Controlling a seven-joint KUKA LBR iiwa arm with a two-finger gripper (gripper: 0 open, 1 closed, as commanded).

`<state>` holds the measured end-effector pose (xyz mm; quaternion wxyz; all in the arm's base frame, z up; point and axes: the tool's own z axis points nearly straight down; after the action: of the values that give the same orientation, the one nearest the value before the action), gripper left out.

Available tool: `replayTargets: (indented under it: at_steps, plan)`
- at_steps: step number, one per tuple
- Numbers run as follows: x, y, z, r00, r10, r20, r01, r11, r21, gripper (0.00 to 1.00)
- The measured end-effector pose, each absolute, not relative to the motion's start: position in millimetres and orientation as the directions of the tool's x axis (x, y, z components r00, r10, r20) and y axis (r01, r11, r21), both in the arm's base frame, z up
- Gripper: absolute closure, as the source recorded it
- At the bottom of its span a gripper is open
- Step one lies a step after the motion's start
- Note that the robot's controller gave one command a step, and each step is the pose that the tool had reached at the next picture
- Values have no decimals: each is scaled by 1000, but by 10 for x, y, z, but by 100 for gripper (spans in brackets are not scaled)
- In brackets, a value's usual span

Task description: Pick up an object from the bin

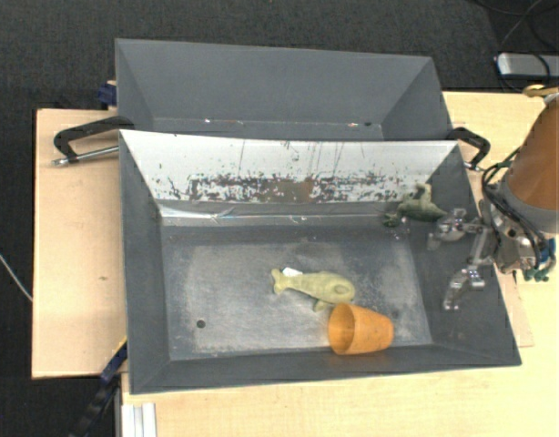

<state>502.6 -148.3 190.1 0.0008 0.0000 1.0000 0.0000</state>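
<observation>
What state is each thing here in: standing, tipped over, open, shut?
Orange cup: tipped on its side, front of the bin floor.
Pale fish toy: lying flat mid-floor, just behind the cup.
Small green toy: resting in the back right corner, not held.
Gripper: open, nothing between its fingers, by the right wall.

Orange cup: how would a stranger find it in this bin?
Look at the grey metal bin and go to the near edge of its floor, right of middle. There an orange cup lies on its side; its neighbour, a pale green fish toy, is flat and long.
</observation>
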Motion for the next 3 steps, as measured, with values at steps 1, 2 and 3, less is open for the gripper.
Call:
replayTargets:
  at_steps: [1, 2, 3]
  plan:
    - [5158, -639, 1267, -996, -86, -3, -86, 996, 2, 0]
    - [5080, 52, 722, -952, -307, -16, -307, 952, -1, 0]
    - [5070, 30, 733, -952, -305, -10, -305, 952, -2, 100]
